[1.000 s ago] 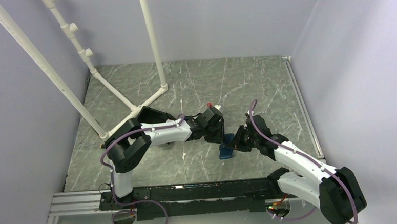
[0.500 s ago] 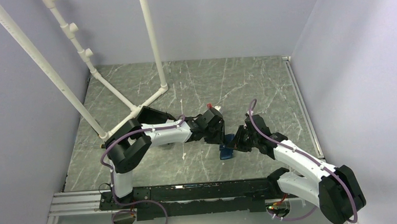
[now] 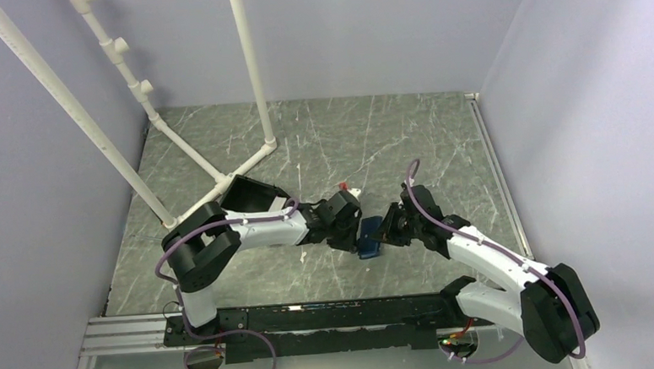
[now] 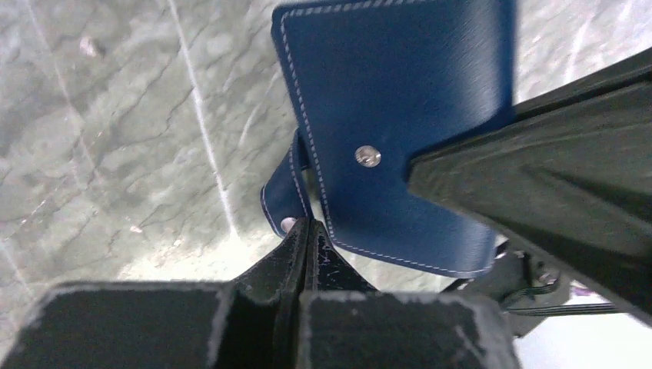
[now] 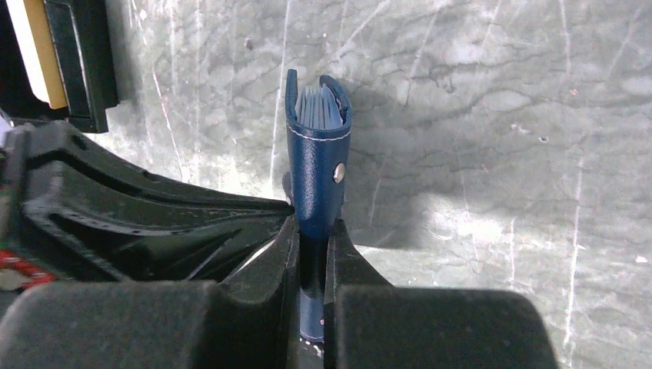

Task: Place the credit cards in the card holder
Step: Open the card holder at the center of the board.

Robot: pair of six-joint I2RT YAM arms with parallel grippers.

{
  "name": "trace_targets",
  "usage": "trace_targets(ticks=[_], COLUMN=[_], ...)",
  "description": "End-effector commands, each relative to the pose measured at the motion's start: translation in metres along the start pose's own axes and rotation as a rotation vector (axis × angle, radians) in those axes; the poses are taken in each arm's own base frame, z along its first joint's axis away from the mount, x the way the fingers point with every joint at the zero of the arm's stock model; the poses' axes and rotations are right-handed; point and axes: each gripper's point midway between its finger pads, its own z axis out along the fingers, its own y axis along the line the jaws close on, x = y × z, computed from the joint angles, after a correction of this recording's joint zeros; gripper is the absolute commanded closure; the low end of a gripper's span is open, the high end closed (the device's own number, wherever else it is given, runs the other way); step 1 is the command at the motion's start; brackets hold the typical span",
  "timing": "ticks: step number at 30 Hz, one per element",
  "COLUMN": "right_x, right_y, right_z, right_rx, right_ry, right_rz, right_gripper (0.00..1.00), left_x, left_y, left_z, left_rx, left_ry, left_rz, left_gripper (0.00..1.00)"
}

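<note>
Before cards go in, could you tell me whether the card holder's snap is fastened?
Unfastened: the snap tab sticks out beside the card holder, clear of its stud.

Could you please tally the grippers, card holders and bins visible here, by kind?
Grippers: 2, the left gripper and the right gripper
Card holder: 1
Black bin: 1
Total: 4

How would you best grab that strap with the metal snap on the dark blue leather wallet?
Pinch the narrow blue snap strap at its free end, by the stud, coming from the side opposite the right gripper, which clamps the dark blue leather wallet. The strap is thin, flat and juts past the wallet's edge, so fingers close across its faces. The left gripper looks shut there.
</note>
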Motion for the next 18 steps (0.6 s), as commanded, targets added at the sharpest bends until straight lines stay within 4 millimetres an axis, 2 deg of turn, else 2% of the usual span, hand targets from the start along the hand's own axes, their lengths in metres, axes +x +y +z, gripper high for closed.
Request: trace_targets(ticks=[1,3,7,9,13,16,18], right_x=[-0.027,-0.026,-0.023,-0.023,-0.026,-0.027,-0.028], right_y=[0.029,0.034,0.043,0.047,0.048,0.046,0.046], right_z=[0.0,0.001,0.004,0.006,0.01,0.014,0.015], right_rx=[-0.101,-0.132,-0.192,-0.215,-0.219,-0.214,-0.218], right_ry=[-0.079,-0.071,-0.036,-0.025,-0.011,0.0,-0.001], right_rz=[-0.022,-0.047,-0.103,-0.132,-0.165,-0.175,-0.177], right_gripper=[1.0,1.0,1.0,1.0,1.0,1.0,1.0], left_x=[0.018,0.015,0.006,0.002,-0.005,-0.009,-0.01], left_y=[0.02,0.024,0.028,0.036,0.054,0.059,0.059], left_z=[-0.012,-0.017,-0.02,-0.02,-0.02,-0.021,-0.02], left_rx=[-0.063,-0.074,-0.09,-0.106,-0.136,-0.143,-0.142], left_ry=[0.043,0.025,0.007,0.005,0.0,-0.003,0.004], left_rz=[0.053,0.048,0.031,0.019,-0.007,0.001,0.01], left_gripper=[1.0,0.97,0.75,0.68,0.72,0.75,0.72])
